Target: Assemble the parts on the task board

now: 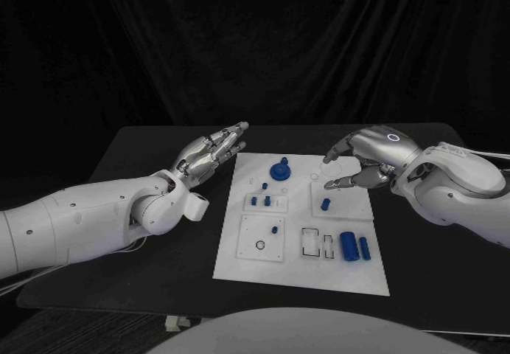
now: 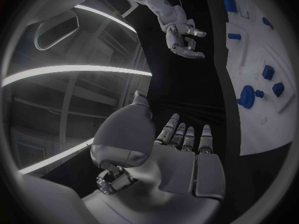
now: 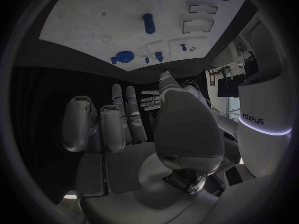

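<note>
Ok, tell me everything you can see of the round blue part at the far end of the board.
The round blue part is a flat disc with a short knob sticking out at its edge, plastic by the look of it. It lies flat at the far end of the white task board, between the two arms. Nothing touches it: the left robot hand is open beside the board and the right robot hand hovers nearby, holding nothing.

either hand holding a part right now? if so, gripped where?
Nothing is held. The left hand is open beside the white board, fingers stretched out. The right hand hovers over the board's far end, fingers curved and apart, empty.
</note>
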Action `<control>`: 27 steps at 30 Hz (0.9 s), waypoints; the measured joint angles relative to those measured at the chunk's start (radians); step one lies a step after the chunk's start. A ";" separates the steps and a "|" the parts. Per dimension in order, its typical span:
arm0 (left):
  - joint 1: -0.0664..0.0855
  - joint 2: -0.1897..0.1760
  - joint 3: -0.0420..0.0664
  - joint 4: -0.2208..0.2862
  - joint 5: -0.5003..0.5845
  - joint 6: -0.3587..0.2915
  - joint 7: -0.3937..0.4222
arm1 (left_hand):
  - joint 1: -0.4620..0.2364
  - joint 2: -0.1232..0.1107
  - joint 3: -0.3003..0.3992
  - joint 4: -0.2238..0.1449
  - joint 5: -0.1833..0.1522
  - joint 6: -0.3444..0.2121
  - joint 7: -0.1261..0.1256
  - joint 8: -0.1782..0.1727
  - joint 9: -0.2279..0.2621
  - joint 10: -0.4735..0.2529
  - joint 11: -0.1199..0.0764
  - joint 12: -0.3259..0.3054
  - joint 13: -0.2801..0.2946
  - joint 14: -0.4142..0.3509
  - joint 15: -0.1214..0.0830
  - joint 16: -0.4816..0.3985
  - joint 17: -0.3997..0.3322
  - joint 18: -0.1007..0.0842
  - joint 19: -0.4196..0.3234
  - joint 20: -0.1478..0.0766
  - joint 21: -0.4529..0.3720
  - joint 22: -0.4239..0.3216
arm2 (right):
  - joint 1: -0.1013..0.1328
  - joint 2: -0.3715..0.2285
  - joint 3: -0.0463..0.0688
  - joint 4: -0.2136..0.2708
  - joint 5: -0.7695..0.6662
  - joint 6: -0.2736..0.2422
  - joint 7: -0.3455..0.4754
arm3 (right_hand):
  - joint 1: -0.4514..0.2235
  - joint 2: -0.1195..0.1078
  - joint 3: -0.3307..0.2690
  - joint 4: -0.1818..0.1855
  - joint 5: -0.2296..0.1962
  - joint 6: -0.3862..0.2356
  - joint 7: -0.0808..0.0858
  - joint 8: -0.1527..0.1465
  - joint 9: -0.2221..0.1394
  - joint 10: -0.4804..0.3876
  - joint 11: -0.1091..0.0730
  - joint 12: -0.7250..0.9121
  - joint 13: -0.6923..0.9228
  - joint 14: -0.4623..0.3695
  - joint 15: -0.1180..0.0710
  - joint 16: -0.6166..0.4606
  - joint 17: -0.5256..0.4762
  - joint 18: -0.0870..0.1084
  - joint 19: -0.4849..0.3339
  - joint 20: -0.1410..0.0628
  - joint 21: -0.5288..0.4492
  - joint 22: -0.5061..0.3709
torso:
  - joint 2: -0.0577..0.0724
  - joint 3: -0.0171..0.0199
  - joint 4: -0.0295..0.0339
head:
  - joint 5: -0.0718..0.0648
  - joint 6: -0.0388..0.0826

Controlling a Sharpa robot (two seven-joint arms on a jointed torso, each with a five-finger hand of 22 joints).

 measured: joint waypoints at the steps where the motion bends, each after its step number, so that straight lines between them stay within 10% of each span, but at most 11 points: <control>1: -0.001 -0.001 0.000 0.001 -0.002 -0.012 0.000 | -0.012 -0.012 0.003 0.001 0.000 -0.006 -0.016 0.000 0.000 0.000 -0.015 -0.007 0.000 -0.001 -0.001 0.000 0.000 0.000 -0.001 -0.003 -0.001 -0.014 | -0.004 0.000 0.000 -0.003 0.001 0.004 0.000 | 0.000 0.000 0.000 0.000 0.000 0.002 0.001 -0.006 -0.001 0.000 0.000 -0.002 -0.002 0.000 0.000 0.000 0.001 0.000 0.000 0.000 0.000 0.000 | 0.000 0.0001 0.0002 | 0.000 0.000; 5: -0.002 -0.008 0.000 0.005 -0.011 -0.061 0.001 | -0.058 -0.038 0.029 0.001 0.000 -0.047 -0.054 -0.005 -0.004 -0.003 -0.042 -0.031 -0.002 -0.001 -0.001 0.000 0.000 0.000 -0.007 0.022 -0.006 -0.045 | -0.026 0.008 0.000 -0.016 0.004 0.019 0.000 | 0.000 0.000 0.004 -0.003 0.017 0.001 0.002 -0.023 -0.007 0.010 0.000 -0.010 -0.006 0.000 0.000 0.000 0.002 0.000 0.000 0.000 0.000 0.000 | 0.001 0.0001 0.0005 | 0.003 0.000; 9: -0.003 -0.017 0.000 0.012 -0.017 -0.093 0.001 | -0.121 0.025 0.031 0.000 0.000 -0.101 -0.042 -0.011 -0.009 -0.003 -0.036 -0.052 -0.005 -0.001 -0.001 0.000 0.000 0.000 -0.007 0.023 -0.006 -0.046 | -0.042 0.017 0.000 -0.029 0.007 0.028 0.001 | 0.017 0.017 0.015 -0.001 0.040 -0.015 0.000 -0.041 -0.012 0.021 0.000 -0.019 -0.010 0.000 0.000 0.000 0.001 0.000 0.000 0.000 0.000 0.000 | 0.001 0.0000 0.0003 | 0.007 0.000; 12: -0.003 -0.024 0.000 0.016 -0.021 -0.108 0.001 | -0.157 0.072 0.005 -0.001 0.000 -0.182 -0.027 -0.017 -0.016 -0.004 -0.021 -0.074 -0.008 -0.001 -0.001 0.000 0.000 0.047 -0.007 -0.050 -0.006 -0.046 | -0.051 0.022 -0.001 -0.037 0.008 0.033 0.002 | 0.017 0.017 0.015 -0.001 0.040 -0.026 0.011 -0.051 -0.016 0.024 0.003 -0.023 -0.012 0.000 0.000 0.000 0.002 0.000 0.000 0.000 0.000 0.000 | 0.001 0.0000 0.0002 | 0.009 0.000; 14: -0.003 -0.028 0.000 0.020 -0.023 -0.118 0.002 | -0.150 0.087 -0.011 -0.001 0.000 -0.231 -0.048 -0.023 -0.022 -0.004 -0.021 -0.087 -0.010 -0.001 -0.001 0.000 0.000 0.047 -0.008 -0.071 -0.006 -0.046 | -0.055 0.026 -0.001 -0.042 0.009 0.036 0.002 | 0.017 0.017 0.015 -0.001 0.034 -0.039 0.024 -0.064 -0.021 0.027 0.001 -0.029 -0.015 0.000 0.000 -0.001 0.001 0.000 0.000 0.000 0.000 0.000 | 0.001 0.0000 0.0003 | 0.009 0.000; 18: -0.004 -0.040 0.000 0.031 -0.025 -0.136 0.002 | -0.141 0.096 -0.036 -0.001 0.000 -0.255 -0.075 -0.023 -0.024 -0.004 -0.054 -0.096 -0.011 -0.002 -0.001 0.000 0.000 0.047 -0.007 -0.084 -0.006 -0.046 | -0.064 0.031 0.000 -0.049 0.011 0.039 0.003 | 0.017 0.017 0.015 -0.001 0.022 -0.051 0.036 -0.070 -0.023 0.028 0.000 -0.035 -0.017 0.000 0.000 -0.001 -0.002 0.000 0.000 0.000 0.000 0.000 | 0.000 0.0000 0.0002 | 0.012 0.000; 21: -0.004 -0.050 0.000 0.042 -0.026 -0.147 0.002 | -0.144 0.115 -0.064 -0.002 0.000 -0.306 -0.144 -0.036 -0.033 -0.004 -0.090 -0.120 -0.014 -0.002 -0.001 0.000 0.000 0.047 -0.007 -0.070 -0.006 -0.046 | -0.069 0.035 0.000 -0.053 0.011 0.043 0.003 | 0.009 0.009 0.004 -0.001 0.000 -0.052 0.041 -0.076 -0.025 0.028 0.000 -0.045 -0.020 0.000 0.000 -0.001 -0.007 0.000 -0.003 0.003 -0.008 0.000 | 0.000 0.0000 0.0000 | 0.013 0.000; 27: -0.004 -0.065 0.000 0.054 -0.028 -0.162 0.002 | -0.148 0.133 -0.098 -0.002 0.000 -0.314 -0.116 -0.036 -0.035 0.001 -0.079 -0.169 -0.022 -0.002 -0.001 0.000 0.000 0.047 -0.007 -0.069 -0.006 -0.046 | -0.080 0.041 0.000 -0.061 0.012 0.052 0.003 | 0.009 -0.001 0.001 0.001 -0.016 -0.054 0.050 -0.079 -0.026 0.028 0.000 -0.049 -0.023 0.003 0.003 -0.007 -0.017 0.000 -0.005 0.005 -0.016 0.000 | 0.000 0.0000 0.0000 | 0.015 0.000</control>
